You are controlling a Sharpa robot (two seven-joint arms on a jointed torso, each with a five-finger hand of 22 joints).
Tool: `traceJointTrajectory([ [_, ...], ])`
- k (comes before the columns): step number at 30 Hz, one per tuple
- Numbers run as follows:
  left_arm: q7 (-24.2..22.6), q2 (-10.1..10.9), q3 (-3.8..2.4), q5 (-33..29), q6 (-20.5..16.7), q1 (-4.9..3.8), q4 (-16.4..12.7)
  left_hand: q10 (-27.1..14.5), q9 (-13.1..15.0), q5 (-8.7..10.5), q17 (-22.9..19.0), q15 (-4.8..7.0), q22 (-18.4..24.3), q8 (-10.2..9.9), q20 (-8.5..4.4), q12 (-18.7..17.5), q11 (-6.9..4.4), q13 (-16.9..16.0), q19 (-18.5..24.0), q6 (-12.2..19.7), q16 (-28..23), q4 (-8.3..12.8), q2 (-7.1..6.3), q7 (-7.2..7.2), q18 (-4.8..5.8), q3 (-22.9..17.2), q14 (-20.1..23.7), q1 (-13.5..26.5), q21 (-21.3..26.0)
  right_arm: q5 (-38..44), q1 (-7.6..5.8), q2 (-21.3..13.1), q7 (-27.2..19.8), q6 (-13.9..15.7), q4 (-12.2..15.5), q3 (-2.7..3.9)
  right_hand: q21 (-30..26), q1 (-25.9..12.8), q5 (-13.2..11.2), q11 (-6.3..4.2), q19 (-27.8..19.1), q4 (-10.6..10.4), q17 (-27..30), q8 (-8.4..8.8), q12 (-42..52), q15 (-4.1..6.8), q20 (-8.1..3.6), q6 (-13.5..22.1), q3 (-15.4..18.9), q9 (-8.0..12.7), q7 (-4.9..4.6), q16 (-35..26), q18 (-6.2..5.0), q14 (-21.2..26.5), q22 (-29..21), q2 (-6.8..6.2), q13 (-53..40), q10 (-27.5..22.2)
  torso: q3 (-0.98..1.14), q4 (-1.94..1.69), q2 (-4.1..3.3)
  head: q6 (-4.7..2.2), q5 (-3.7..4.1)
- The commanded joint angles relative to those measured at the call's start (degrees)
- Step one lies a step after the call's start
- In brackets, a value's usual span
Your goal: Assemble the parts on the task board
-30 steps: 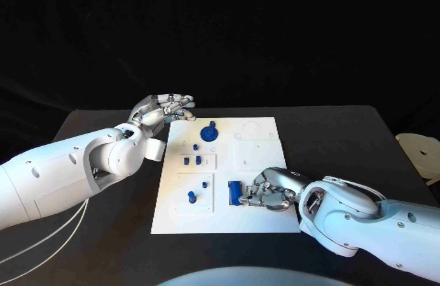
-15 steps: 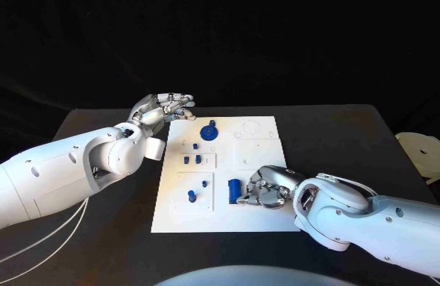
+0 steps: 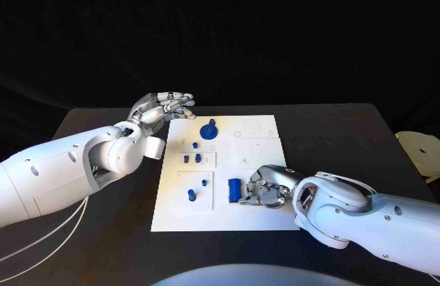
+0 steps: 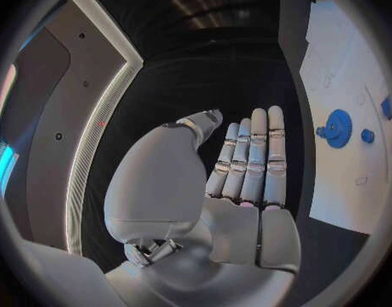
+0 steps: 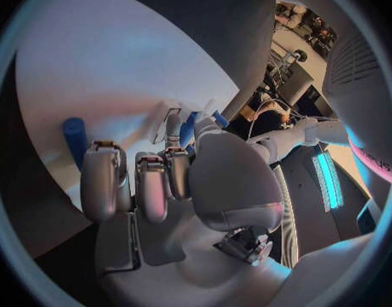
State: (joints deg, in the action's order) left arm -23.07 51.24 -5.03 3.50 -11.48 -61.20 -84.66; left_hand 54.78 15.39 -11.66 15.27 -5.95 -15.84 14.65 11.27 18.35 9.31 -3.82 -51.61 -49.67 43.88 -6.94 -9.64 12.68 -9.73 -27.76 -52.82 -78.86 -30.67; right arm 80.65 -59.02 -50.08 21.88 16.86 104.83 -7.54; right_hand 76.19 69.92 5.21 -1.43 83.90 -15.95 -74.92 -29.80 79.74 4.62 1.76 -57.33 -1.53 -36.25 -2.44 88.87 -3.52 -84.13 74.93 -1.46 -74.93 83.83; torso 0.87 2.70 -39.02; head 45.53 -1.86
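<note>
While the right hand (image 3: 266, 192) hovers over the near part of the white task board (image 3: 261, 222), its fingers are curled inward beside a blue cylinder (image 3: 234, 190) that lies on the board at their tips; whether the fingers actually pinch it or only touch it cannot be told from the head view or the right wrist view, where the cylinder (image 5: 75, 138) sits just past the fingertips (image 5: 102, 177). To do this step well, the hand probably needs a firm hold on the cylinder's sides before lifting, then to turn it upright over its socket (which socket is meant is unclear) and press straight down. Just left of it on the board stand two small blue pegs (image 3: 192, 194); farther up are more small blue pieces (image 3: 193, 159) and a blue gear (image 3: 209, 132). At the board's far left corner, the left hand (image 3: 165, 110) hovers with fingers straight and close together, holding nothing.
</note>
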Motion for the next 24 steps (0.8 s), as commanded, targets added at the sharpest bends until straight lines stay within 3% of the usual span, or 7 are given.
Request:
traceJointTrajectory([
  [1,-0.26,-0.05,-0.03,0.24,0.82,-0.02,-0.16,-0.52,-0.08,-0.11,-0.10,0.11,0.06,0.21,0.17,0.27,0.02,-0.07,-0.20,0.50,0.25,0.15,0.30,0.12,-0.63,0.01,0.45,-0.06,0.17,0.89,0.04,0.12,-0.51,-0.90,0.02,-0.01,-0.33,0.39,-0.22,-0.10,1.92,0.13,-11.95,0.20,-0.14,0.28,-0.31,0.39,0.24,0.09,-0.14,0.08,0.88,-5.24,11.54,-0.06,-6.56,1.40,0.00,-0.02,0.00,0.02,0.01],
  [7,-0.26,-0.03,-0.03,0.24,0.83,-0.02,-0.16,-0.53,-0.08,-0.12,-0.10,0.11,0.05,0.23,0.16,0.28,0.02,-0.07,-0.21,0.50,0.25,0.21,0.31,0.12,-0.63,-0.03,0.46,-0.13,0.17,0.88,0.04,-0.24,-0.96,1.04,0.31,-0.01,-0.34,-0.39,-0.07,-0.01,1.93,-0.68,-12.01,0.23,-0.05,0.21,-0.26,0.16,0.63,0.10,-0.24,0.10,0.88,-5.25,11.54,0.23,-6.67,1.46,-0.01,-0.04,-0.01,0.02,0.02],
  [11,-0.26,0.01,-0.03,0.24,0.81,-0.02,-0.13,-0.53,-0.08,-0.12,-0.10,0.11,0.05,0.23,0.16,0.28,0.02,-0.07,-0.21,0.50,0.25,0.21,0.31,0.12,-0.63,-0.03,0.46,-0.13,0.17,-1.29,-0.05,-1.67,-3.62,3.49,1.43,0.00,-0.59,-0.93,-0.03,0.02,1.87,-0.74,-11.84,0.27,0.03,0.18,-0.23,0.12,1.05,0.09,-0.26,0.04,0.84,-5.22,11.48,0.13,-6.76,1.50,-0.02,0.00,0.03,-0.05,0.03],
  [17,-0.24,0.10,-0.03,0.24,0.77,-0.02,-0.11,-0.53,-0.08,-0.12,-0.10,0.11,0.05,0.23,0.16,0.28,0.02,-0.07,-0.21,0.50,0.25,0.21,0.31,0.12,-0.63,-0.03,0.46,-0.13,0.17,-10.29,-1.60,-6.06,-8.06,6.74,3.40,0.02,-1.42,1.27,1.22,0.20,1.61,-0.03,-11.43,0.86,0.19,0.06,-0.14,1.31,0.77,-0.26,-0.48,-0.12,0.70,-5.13,11.28,0.08,-6.99,1.49,-0.06,0.06,0.06,-0.06,0.26],
  [19,-0.24,0.13,-0.02,0.24,0.75,-0.02,-0.09,-0.53,-0.08,-0.12,-0.10,0.11,0.05,0.23,0.16,0.28,0.02,-0.07,-0.21,0.50,0.25,0.21,0.31,0.12,-0.63,-0.03,0.46,-0.13,0.17,-12.34,-2.51,-8.37,-8.75,7.15,3.54,0.02,-2.87,4.15,1.96,1.25,1.13,0.54,-10.73,3.69,-1.92,-0.74,0.37,4.44,0.22,0.42,-1.85,-0.40,0.49,-4.97,10.94,-0.40,-5.48,0.25,-0.11,0.14,0.11,-0.08,0.36],
  [21,-0.24,0.13,-0.02,0.24,0.76,-0.02,-0.09,-0.53,-0.08,-0.12,-0.10,0.11,0.05,0.23,0.16,0.28,0.02,-0.07,-0.21,0.50,0.25,0.21,0.31,0.12,-0.63,-0.03,0.46,-0.13,0.17,-12.89,-2.90,-9.69,-9.40,7.07,3.53,0.02,-3.19,5.63,2.65,1.84,1.02,0.97,-10.62,5.17,-2.35,-1.23,0.72,5.64,-0.12,0.89,-2.55,-0.45,0.46,-4.94,10.86,-0.70,-5.21,-0.06,-0.12,0.18,0.13,-0.13,0.46],
  [24,-0.24,0.10,0.00,0.24,0.79,-0.02,-0.07,-0.53,-0.08,-0.12,-0.10,0.11,0.05,0.23,0.16,0.28,0.02,-0.07,-0.21,0.50,0.25,0.21,0.31,0.12,-0.63,-0.03,0.46,-0.13,0.17,-12.85,-3.38,-12.10,-10.38,6.72,3.58,0.01,-2.92,8.13,4.25,2.15,1.10,1.84,-10.97,6.21,-1.23,-1.58,1.15,5.36,-1.12,1.14,-2.80,-0.32,0.50,-5.02,10.94,-0.73,-6.12,0.38,-0.12,0.26,0.19,-0.36,0.75],
])
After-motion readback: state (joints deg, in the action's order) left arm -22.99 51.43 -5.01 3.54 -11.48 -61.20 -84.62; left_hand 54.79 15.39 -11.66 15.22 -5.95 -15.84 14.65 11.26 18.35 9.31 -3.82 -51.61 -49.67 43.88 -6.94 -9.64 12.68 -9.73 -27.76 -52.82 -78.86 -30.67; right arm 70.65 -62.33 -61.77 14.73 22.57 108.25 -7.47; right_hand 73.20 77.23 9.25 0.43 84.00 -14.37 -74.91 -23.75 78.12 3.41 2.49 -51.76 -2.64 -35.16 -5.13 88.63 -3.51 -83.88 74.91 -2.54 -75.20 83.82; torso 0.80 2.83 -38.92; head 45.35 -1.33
